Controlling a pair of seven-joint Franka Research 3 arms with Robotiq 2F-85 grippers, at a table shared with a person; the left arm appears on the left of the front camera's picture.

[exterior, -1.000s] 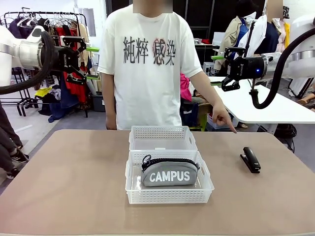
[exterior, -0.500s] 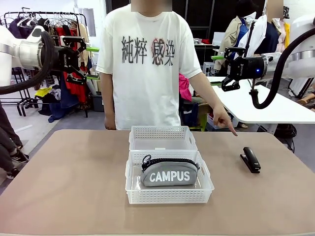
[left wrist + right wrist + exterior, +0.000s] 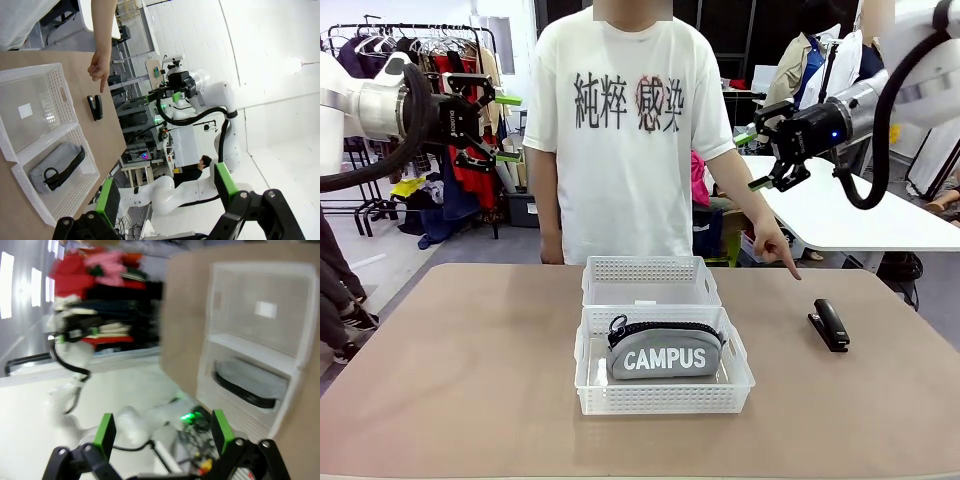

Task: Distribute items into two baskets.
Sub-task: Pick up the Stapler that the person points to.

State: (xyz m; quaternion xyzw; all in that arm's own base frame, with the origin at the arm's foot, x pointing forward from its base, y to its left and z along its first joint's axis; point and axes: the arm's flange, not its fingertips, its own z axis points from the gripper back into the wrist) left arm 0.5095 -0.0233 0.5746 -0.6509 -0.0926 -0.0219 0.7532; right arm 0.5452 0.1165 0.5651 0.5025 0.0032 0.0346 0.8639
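Note:
A grey "CAMPUS" pouch (image 3: 663, 352) lies in the nearer of two white lattice baskets (image 3: 588, 385). The farther basket (image 3: 650, 270) behind it holds nothing. A black stapler (image 3: 830, 324) lies on the table to the right, and the person's hand (image 3: 772, 243) points a finger down toward it. My left gripper (image 3: 506, 127) hangs open high at the left, away from the table. My right gripper (image 3: 752, 158) hangs open high at the right, above the pointing hand. The left wrist view shows the pouch (image 3: 57, 166), stapler (image 3: 95, 107) and both baskets (image 3: 60, 97). The right wrist view is blurred, with the pouch (image 3: 250, 384) visible.
The brown table (image 3: 470, 380) has free room left and right of the baskets. The person stands at the far edge. A white table (image 3: 860, 215) and clothes racks (image 3: 420, 60) stand behind.
My right arm has swung and tilted, its gripper now lower and a bit further left. The person has shifted slightly. The left arm, pouch and stapler have not moved.

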